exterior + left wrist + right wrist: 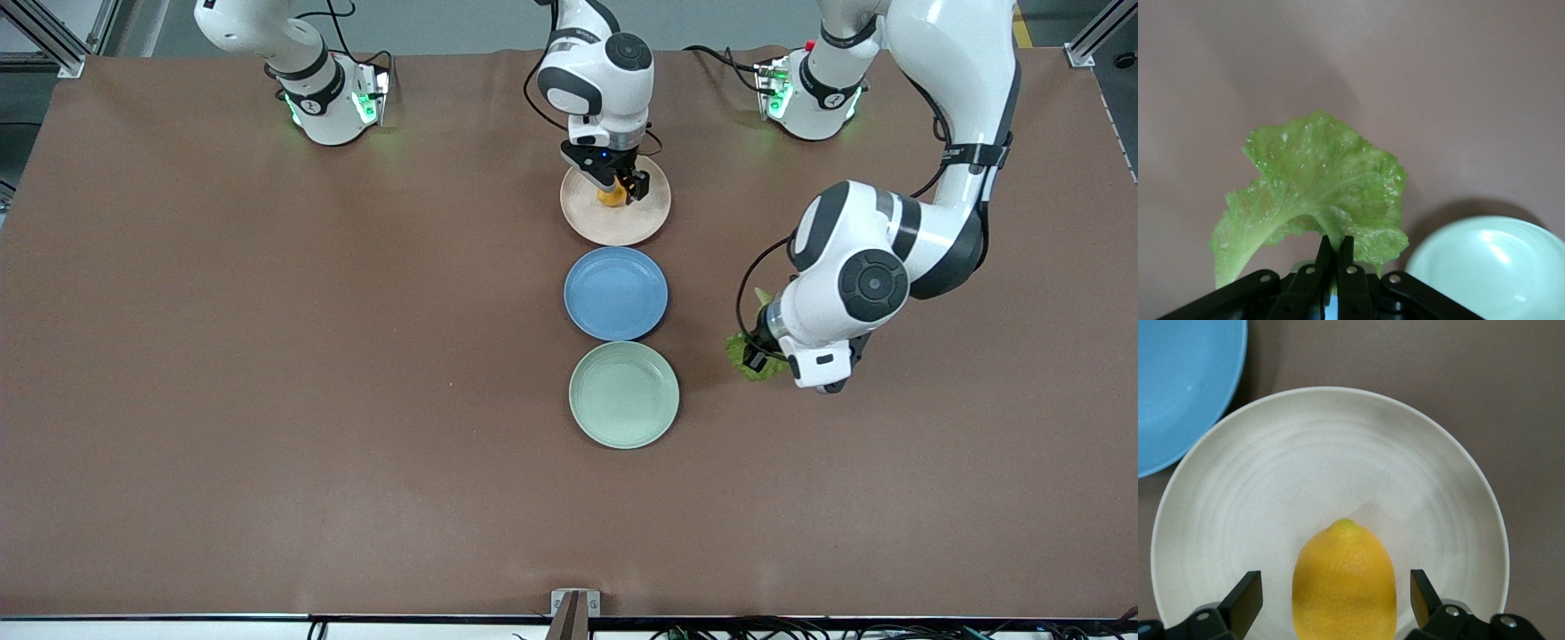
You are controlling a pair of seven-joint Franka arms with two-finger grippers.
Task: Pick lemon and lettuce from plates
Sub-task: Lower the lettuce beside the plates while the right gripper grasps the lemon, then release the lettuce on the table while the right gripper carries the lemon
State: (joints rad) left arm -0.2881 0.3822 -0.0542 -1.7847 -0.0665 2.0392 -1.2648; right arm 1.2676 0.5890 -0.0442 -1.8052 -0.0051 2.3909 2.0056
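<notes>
The yellow-orange lemon (611, 196) (1345, 583) lies on the beige-pink plate (622, 227) (1338, 467), the plate farthest from the front camera. My right gripper (613, 188) (1336, 593) is down over it, open, one finger on each side of the lemon with gaps. My left gripper (754, 356) (1335, 248) is shut on the crinkly green lettuce (751, 360) (1315, 193) by its stem, over bare table beside the pale mint green plate (624, 394) (1485, 270), toward the left arm's end. The mint plate has nothing on it.
A blue plate (615, 292) (1178, 380) with nothing on it sits between the beige-pink and mint plates, in one line down the table's middle. Brown table cloth (267, 356) lies all round.
</notes>
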